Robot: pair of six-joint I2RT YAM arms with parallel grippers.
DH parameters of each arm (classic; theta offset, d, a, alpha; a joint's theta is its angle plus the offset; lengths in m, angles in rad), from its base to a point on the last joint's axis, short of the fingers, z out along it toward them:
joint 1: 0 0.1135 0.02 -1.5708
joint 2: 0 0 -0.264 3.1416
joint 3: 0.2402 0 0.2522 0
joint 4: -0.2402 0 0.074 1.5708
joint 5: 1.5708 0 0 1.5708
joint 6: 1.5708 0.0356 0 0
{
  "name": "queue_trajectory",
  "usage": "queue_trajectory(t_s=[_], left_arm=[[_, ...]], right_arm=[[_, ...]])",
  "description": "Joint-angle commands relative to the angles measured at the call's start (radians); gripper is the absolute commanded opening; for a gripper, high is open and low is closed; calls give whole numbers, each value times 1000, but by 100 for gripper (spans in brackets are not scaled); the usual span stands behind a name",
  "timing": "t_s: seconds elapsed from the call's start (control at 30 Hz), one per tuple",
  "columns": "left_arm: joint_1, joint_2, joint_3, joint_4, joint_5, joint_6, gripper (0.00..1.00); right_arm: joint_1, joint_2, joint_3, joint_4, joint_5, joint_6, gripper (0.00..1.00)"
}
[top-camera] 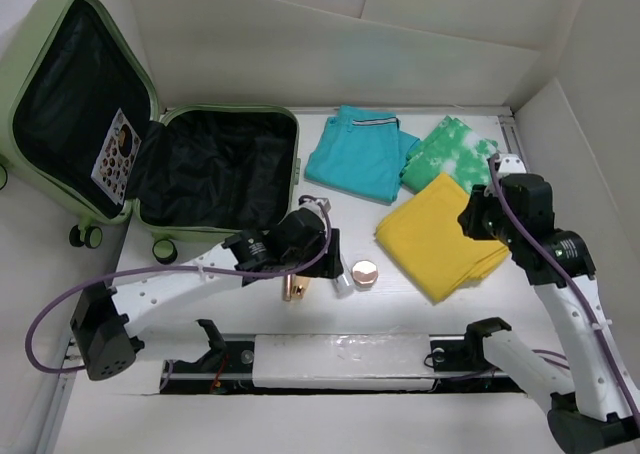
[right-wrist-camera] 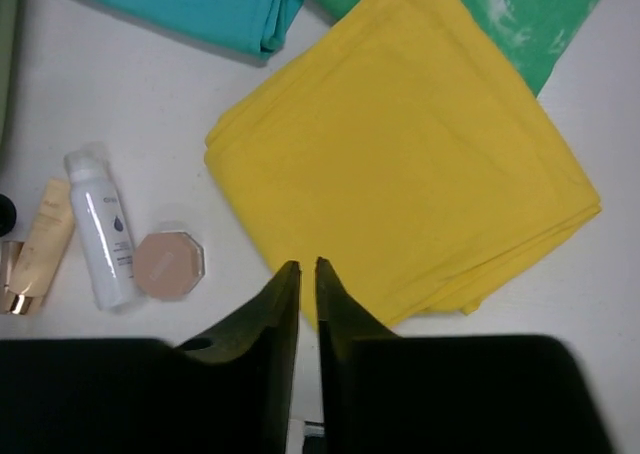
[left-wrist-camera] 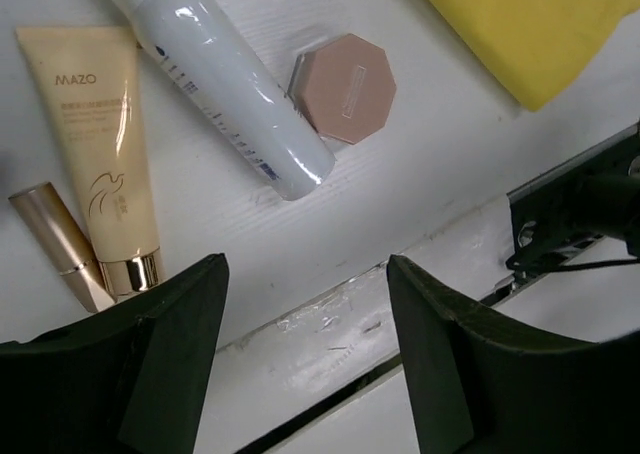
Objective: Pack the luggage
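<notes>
Near the luggage, left fingers apart, empty; right fingers together over yellow cloth

The suitcase lies wide open at the counter's far left: a pale sage-green hard shell with rounded corners, and black fabric lining both halves. One half rests flat on the counter, its lining crumpled. The other leans up to the left. Small black-and-green wheels sit along its near side.
</notes>
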Motion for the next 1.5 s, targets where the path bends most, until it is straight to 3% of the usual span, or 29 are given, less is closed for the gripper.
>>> queue_trajectory(t_s=[0.0, 0.03, 0.13, 0.5, 0.73, 1.03, 1.1, 1.2, 1.27, 1.47], left_arm=[[1, 22, -1, -1, -87, -115, 61], [1, 34, -1, -12, -104, -124, 61], [1, 77, -1, 8, -115, -146, 61], [1, 327, 108, 51, -195, -179, 56], [1, 430, 126, 62, -304, -215, 55], [1, 565, 148, 94, -315, -224, 55], [1, 578, 157, 105, -315, -224, 47], [1, 588, 191, 77, -324, -224, 23], [-8, 563, 224, 54, -324, -224, 14], [-8, 393, 388, -55, -365, -186, 14]], right_arm=[[-4, 0, -11, 52, -50, -1, 25], [-4, 0, -21, 52, -61, -1, 40], [-4, 9, -31, 75, -73, -11, 49], [-4, 29, -61, 95, -176, -20, 53], [5, 11, -70, 74, -176, -29, 55], [5, -32, -59, 22, -167, -40, 58], [5, -44, -59, 9, -176, -40, 59], [14, -56, -59, -1, -176, -40, 59], [14, -66, -59, -1, -176, -40, 59], [14, -57, -50, 8, -187, -49, 59]])
